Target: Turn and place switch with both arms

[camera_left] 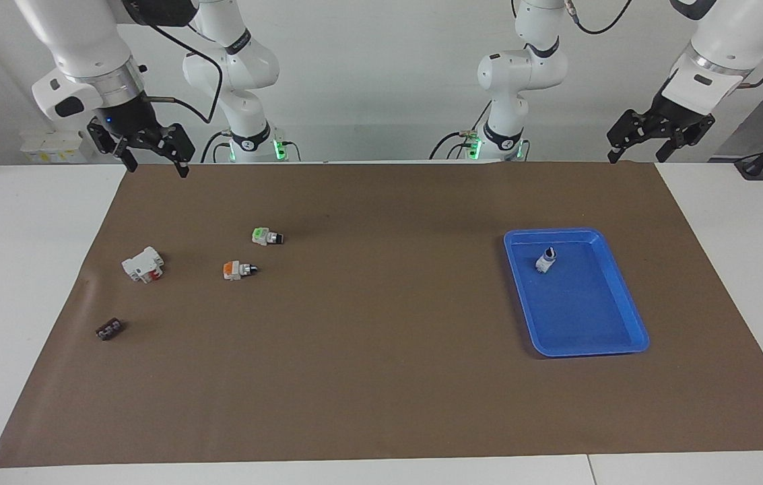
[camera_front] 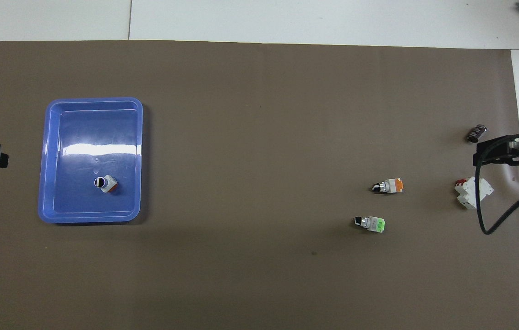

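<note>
Brown paper mat [camera_left: 381, 377] over white table [camera_left: 17, 303], grey wall; left pincer [camera_left: 660, 138] and right pincer [camera_left: 145, 151] both spread, empty.

A big white table [camera_left: 31, 283] fills the room. A brown paper sheet [camera_left: 381, 377] covers most of the table top, and a crease bumps the sheet's edge at the right arm's end. The white top shows on three sides of the sheet, and thin lines mark where its parts join. A plain white wall [camera_left: 381, 81] stands at the robots' end. The light is soft and even.
</note>
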You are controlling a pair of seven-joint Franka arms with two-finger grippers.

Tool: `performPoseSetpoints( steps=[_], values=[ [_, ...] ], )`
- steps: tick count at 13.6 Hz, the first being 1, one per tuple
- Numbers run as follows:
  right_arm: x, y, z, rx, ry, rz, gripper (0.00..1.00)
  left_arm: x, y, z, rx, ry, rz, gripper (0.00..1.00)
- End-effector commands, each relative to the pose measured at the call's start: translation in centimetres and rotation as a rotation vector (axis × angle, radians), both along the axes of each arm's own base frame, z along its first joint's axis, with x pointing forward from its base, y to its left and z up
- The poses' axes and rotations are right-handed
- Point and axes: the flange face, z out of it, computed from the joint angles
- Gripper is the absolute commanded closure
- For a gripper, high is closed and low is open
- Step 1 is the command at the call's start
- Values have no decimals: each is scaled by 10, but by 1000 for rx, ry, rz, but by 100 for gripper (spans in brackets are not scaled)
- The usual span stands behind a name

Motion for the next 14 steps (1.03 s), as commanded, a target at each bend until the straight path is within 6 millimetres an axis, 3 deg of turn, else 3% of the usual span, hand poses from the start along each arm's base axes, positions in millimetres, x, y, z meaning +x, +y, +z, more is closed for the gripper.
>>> performPoseSetpoints(
  steps=[1, 6, 9, 14],
  values=[
    [-2, -1, 0, -2, -12, 5, 0, -10, 2, 1, 19, 4, 11, 0],
    [11, 0, 8, -2, -128, 21, 0, -10, 2, 1, 19, 4, 13, 0],
    [11, 0, -33, -11, -159, -34, 0, -10, 2, 1, 19, 4, 11, 0],
    [20, 6, -131, 19, -151, -582, 0, -10, 2, 1, 19, 4, 13, 0]
  ],
)
